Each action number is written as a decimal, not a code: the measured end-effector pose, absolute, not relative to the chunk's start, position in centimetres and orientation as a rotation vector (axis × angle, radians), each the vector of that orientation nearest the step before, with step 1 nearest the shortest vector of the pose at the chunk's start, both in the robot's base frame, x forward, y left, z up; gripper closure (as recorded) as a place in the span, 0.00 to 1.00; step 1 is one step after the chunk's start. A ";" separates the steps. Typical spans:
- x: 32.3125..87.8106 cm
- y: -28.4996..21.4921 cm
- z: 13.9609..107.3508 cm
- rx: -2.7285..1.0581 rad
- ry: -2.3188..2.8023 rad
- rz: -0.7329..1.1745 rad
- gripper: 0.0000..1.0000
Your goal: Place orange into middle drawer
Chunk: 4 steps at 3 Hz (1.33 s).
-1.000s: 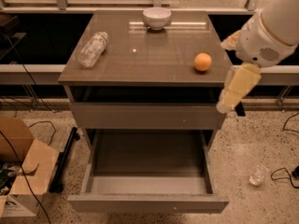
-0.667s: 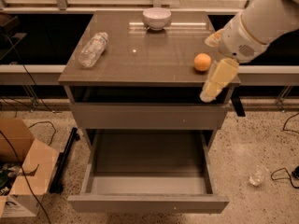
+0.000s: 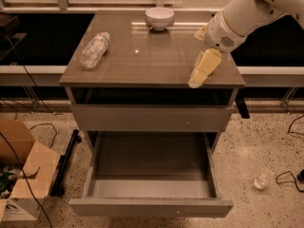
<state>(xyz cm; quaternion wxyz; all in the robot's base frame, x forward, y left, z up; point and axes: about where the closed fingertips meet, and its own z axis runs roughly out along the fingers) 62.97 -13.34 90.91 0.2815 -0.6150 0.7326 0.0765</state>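
The orange does not show; my gripper [image 3: 201, 71] hangs over the right side of the cabinet top [image 3: 142, 65], where the fruit lay in the earlier frames, and covers that spot. My white arm [image 3: 242, 15] reaches in from the upper right. The middle drawer [image 3: 152, 207] is pulled fully out below the top, and its grey tray holds nothing.
A white bowl [image 3: 159, 17] stands at the back middle of the top. A clear plastic bottle [image 3: 94, 49] lies on its left side. The upper drawer front [image 3: 152, 118] is shut. A cardboard box [image 3: 23, 175] and cables sit on the floor at left, and a small clear object [image 3: 262, 179] at right.
My arm and gripper have moved left and inward over the top. The orange, visible before beside the gripper, is now covered by it.
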 end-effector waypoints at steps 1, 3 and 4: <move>66.7 -13.9 89.6 -1.632 1.996 0.192 0.00; 72.2 -14.8 86.1 -1.605 2.079 0.179 0.00; 73.6 -16.2 84.7 -1.569 2.128 0.173 0.00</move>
